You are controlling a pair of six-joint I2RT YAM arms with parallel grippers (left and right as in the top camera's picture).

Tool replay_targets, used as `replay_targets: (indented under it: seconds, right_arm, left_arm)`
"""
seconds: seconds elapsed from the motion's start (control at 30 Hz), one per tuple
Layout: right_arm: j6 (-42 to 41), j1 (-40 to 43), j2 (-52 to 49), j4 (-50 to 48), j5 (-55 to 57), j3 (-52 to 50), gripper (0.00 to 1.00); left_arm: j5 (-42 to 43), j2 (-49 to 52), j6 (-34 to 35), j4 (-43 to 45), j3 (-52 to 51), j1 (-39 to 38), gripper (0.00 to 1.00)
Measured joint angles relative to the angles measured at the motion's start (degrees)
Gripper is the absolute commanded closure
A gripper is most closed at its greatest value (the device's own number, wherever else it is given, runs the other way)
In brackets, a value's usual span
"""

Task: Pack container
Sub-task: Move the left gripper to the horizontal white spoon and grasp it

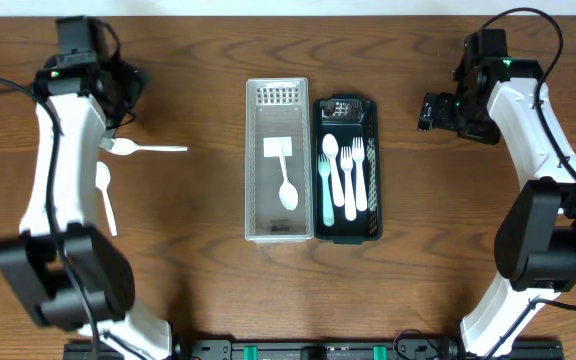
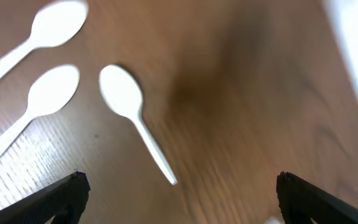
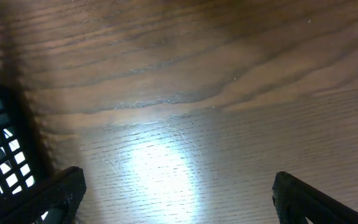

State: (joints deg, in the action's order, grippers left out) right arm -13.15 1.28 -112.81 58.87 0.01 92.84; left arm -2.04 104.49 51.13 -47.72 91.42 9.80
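Both arms hover with jaws spread wide: the left gripper (image 2: 180,180) above loose white spoons (image 2: 123,93) on the wooden table (image 1: 168,260), the right gripper (image 3: 179,180) over bare wood beside the black cutlery tray (image 1: 320,200). The clear container (image 1: 253,160) sits mid-table against the tray, holding one spoon (image 1: 288,192).

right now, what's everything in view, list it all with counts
clear plastic rectangular container: one, clear, table centre
white plastic spoon: one, white, inside the clear container
white square piece: one, white, inside it too
black mesh tray: one, black, right beside the container
mint green fork: one, in the tray
white forks: at least two, in the tray
loose white plastic spoons: three, on the wood at left
wooden table: one, brown
left claw: black, open, above the loose spoons
right claw: black, open, over bare wood
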Motion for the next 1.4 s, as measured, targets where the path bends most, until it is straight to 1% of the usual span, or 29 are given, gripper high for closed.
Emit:
replay_targets:
  seconds: [0.3, 0.57, 0.9, 1.1, 1.4]
  right_arm:
    - [0.0, 0.0, 0.0, 0.0, 0.0, 0.0, 0.01]
    - [0.0, 0.0, 0.0, 0.0, 0.0, 0.0, 0.01]
    - [0.0, 0.0, 0.0, 0.0, 0.0, 0.0, 0.01]
    - [0.0, 0.0, 0.0, 0.0, 0.0, 0.0, 0.01]
    - [0.0, 0.0, 0.0, 0.0, 0.0, 0.0, 0.01]
  left_arm:
    - [5.4, 8.7, 8.7, -0.1, 0.1, 0.5, 0.02]
    - [8.4, 15.5, 14.4, -0.3, 1.0, 0.5, 0.02]
    - [8.5, 17.6, 17.7, -1.9, 1.0, 0.9, 0.02]
    - [8.5, 19.2, 18.6, -2.2, 1.0, 2.2, 0.02]
    - [5.6, 19.2, 19.4, -2.2, 1.0, 3.4, 0.02]
